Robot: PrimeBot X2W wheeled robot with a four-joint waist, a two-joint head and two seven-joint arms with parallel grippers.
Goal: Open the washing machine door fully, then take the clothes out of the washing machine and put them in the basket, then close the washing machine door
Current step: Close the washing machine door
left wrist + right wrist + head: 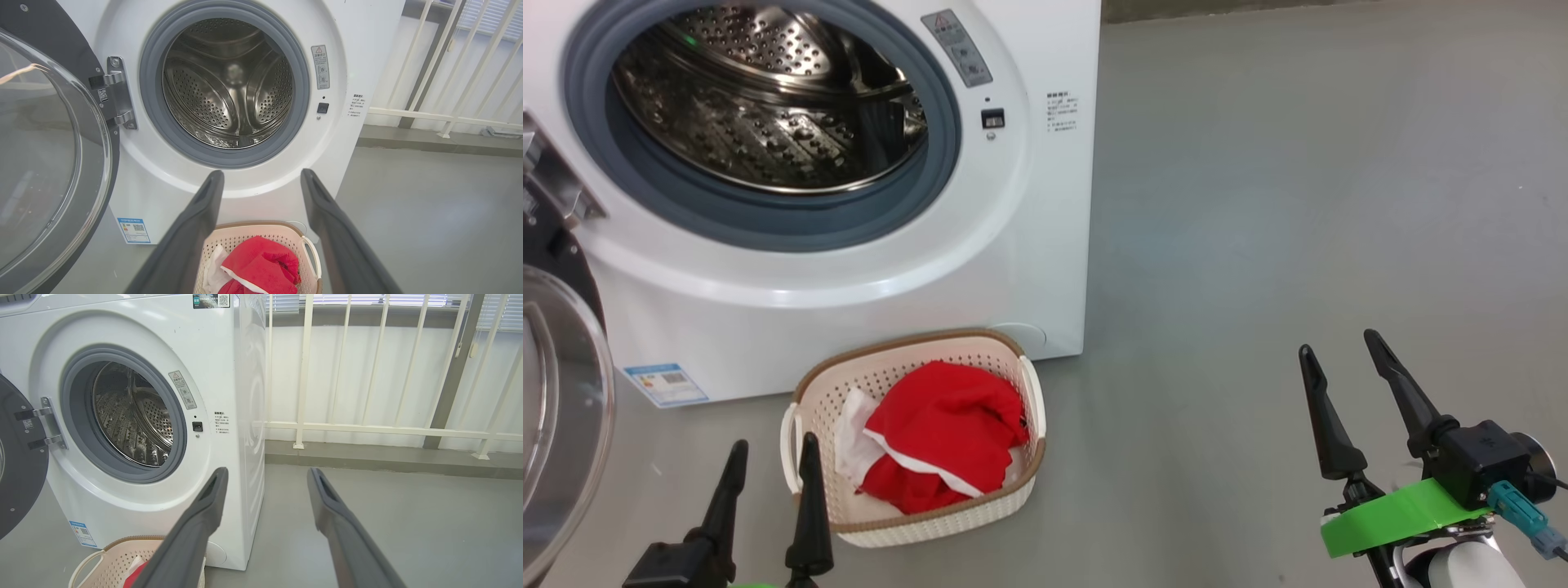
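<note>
Clothes (943, 433) heaped in basket (915, 347), washing machine (1029, 269) drum bare — both end effectors spread wide, holding nothing.

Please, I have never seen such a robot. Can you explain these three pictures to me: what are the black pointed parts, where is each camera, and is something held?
The black pointed parts are the fingers of two grippers, the robot's hands. The head view looks down from the robot's head: the left gripper is at the lower left, the right gripper at the lower right. The other two cameras sit on the wrists and look along each gripper's own fingers. Both grippers are open and hold nothing. On the grey floor stands the washing machine, its steel drum bare as far as visible, and the washing machine door is swung open. In front stands the basket with the red and white clothes inside.
</note>
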